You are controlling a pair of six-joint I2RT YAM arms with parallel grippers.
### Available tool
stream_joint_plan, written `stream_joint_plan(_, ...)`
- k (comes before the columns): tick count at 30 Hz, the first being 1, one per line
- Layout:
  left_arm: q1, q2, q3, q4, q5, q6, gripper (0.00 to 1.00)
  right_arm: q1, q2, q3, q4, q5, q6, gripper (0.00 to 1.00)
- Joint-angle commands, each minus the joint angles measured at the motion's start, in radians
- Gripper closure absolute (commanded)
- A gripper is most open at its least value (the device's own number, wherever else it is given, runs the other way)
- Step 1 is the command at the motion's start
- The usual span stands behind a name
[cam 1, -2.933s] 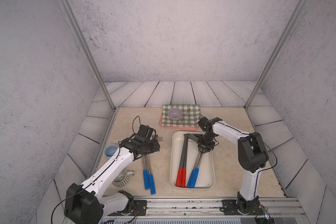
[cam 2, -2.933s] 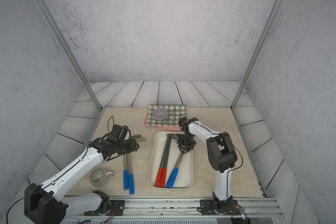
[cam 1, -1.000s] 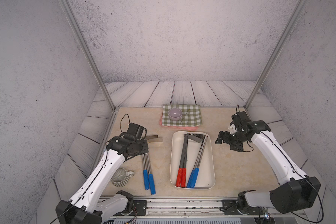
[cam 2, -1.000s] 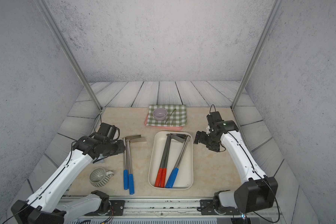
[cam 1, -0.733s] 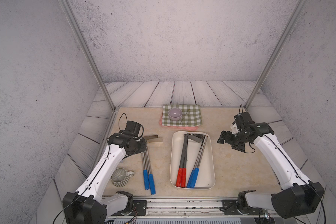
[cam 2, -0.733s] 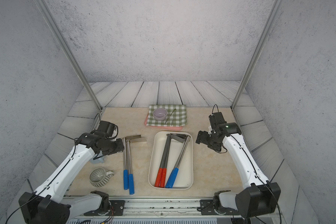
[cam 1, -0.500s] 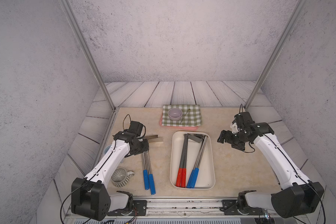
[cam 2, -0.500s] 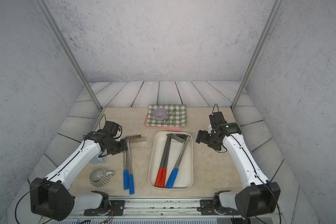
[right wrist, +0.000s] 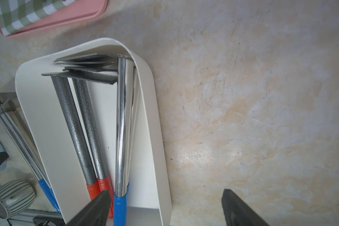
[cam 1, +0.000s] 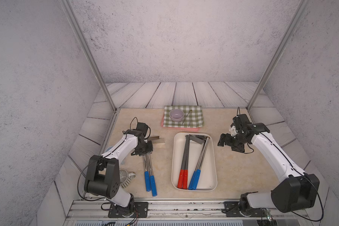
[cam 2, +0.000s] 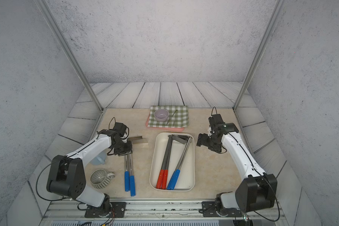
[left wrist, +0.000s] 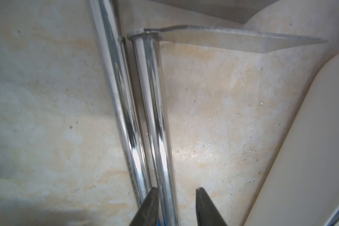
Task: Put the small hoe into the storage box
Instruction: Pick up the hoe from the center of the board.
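Left gripper is low over the table, left of the box — jaws part open, straddling the chrome shaft of the hoe. One finger sits between this shaft and the second hoe; a gap shows at the other finger, so no grip yet. The hoe lies flat outside the box, blue grip toward the front edge, blade toward the back, right alongside the second hoe and nearer the box. Right gripper hangs over the table just beside the box's right wall — jaws wide apart, empty. In the box: two red-grip hoes, two blue-grip ones. Tray with cloth and bowl at the back edge; mug near the front-left corner.
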Motion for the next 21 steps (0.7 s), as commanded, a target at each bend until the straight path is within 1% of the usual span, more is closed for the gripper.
stream_joint_plan(1,0.022,0.033,0.002,0.009,-0.006,0.013,0.65,-0.005,0.015,-0.005,0.007,-0.015,-0.019,0.09)
stream_joint_plan(11,0.029,0.117,0.018,0.036,0.023,0.030,0.66,-0.006,0.037,-0.007,0.014,-0.010,-0.036,0.09)
stream_joint_plan(21,0.029,0.192,0.035,0.043,0.017,0.016,0.66,-0.007,0.033,-0.026,0.017,-0.012,-0.044,0.09)
